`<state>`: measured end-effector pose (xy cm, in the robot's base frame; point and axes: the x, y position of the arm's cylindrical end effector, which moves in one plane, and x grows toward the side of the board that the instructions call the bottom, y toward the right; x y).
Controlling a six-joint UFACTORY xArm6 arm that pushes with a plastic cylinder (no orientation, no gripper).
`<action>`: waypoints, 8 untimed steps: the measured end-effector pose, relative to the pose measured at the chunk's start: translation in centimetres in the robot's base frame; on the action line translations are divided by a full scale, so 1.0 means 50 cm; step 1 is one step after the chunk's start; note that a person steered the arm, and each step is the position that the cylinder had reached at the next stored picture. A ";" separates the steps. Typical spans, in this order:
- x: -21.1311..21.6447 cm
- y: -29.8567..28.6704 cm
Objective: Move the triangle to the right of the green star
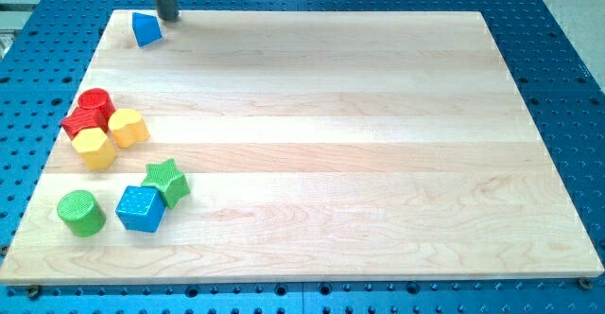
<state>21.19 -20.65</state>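
Tip (168, 17) is seen at the board (312, 153) top-left corner, just right of and above the blue triangle (146, 29), apparently touching it. No gripper is fitted, so no open/closed state applies. Green star (167, 182) sits well apart, lower left, touching the blue cube (141, 209); green cylinder (81, 212) is left of those. Red cylinder (95, 103), red star (81, 122), yellow heart (128, 127), yellow hexagon (95, 148) are clustered mid-left.
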 end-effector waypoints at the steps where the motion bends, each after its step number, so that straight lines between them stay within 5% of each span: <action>1: 0.036 -0.012; 2: -0.039 -0.047; 3: 0.103 -0.118; 4: 0.246 -0.008; 5: 0.210 -0.117; 6: 0.071 -0.144; 7: 0.054 -0.075; 8: 0.225 0.055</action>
<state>32.44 -17.90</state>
